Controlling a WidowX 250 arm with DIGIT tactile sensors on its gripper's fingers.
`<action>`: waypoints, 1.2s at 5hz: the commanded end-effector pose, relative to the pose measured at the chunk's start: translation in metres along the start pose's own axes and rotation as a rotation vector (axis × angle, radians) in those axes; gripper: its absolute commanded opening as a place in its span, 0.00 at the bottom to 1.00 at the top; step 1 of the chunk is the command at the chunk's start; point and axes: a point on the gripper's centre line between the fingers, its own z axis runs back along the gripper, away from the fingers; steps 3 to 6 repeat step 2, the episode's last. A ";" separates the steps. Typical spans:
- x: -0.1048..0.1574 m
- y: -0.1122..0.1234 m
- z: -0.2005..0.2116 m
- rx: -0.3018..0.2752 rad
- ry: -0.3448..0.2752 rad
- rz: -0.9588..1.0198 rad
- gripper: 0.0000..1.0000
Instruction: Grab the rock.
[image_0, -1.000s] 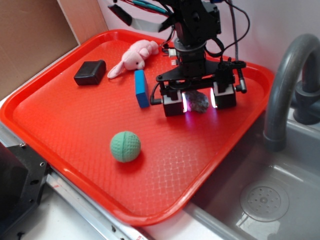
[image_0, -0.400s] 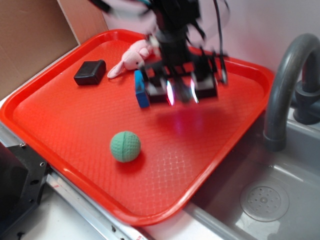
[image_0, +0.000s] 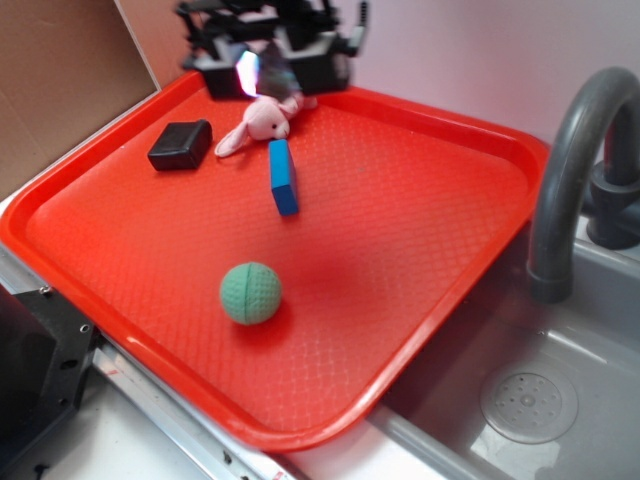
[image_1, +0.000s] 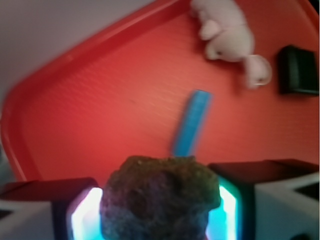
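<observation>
The rock (image_1: 160, 197), lumpy and dark brown-grey, fills the gap between my glowing pads in the wrist view, clamped from both sides. In the exterior view my gripper (image_0: 268, 72) hangs high over the tray's back left corner, above the pink toy, with the rock (image_0: 275, 75) a dark blur between the lit pads. The rock is off the tray and in the air.
On the red tray (image_0: 420, 170) lie a pink plush rabbit (image_0: 262, 120), a blue block (image_0: 283, 176), a black rounded block (image_0: 181, 145) and a green ball (image_0: 250, 293). A grey tap (image_0: 570, 170) and sink (image_0: 520, 400) stand at the right. A brown board (image_0: 60, 80) rises at the left.
The gripper rose from the tray's right middle and swung up and left to the back corner, carrying the rock. The spot where the rock lay is now bare.
</observation>
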 end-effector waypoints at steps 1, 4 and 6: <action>-0.005 0.051 0.076 -0.075 -0.183 0.090 0.00; 0.001 0.052 0.066 -0.028 -0.083 0.160 0.00; 0.001 0.052 0.066 -0.028 -0.083 0.160 0.00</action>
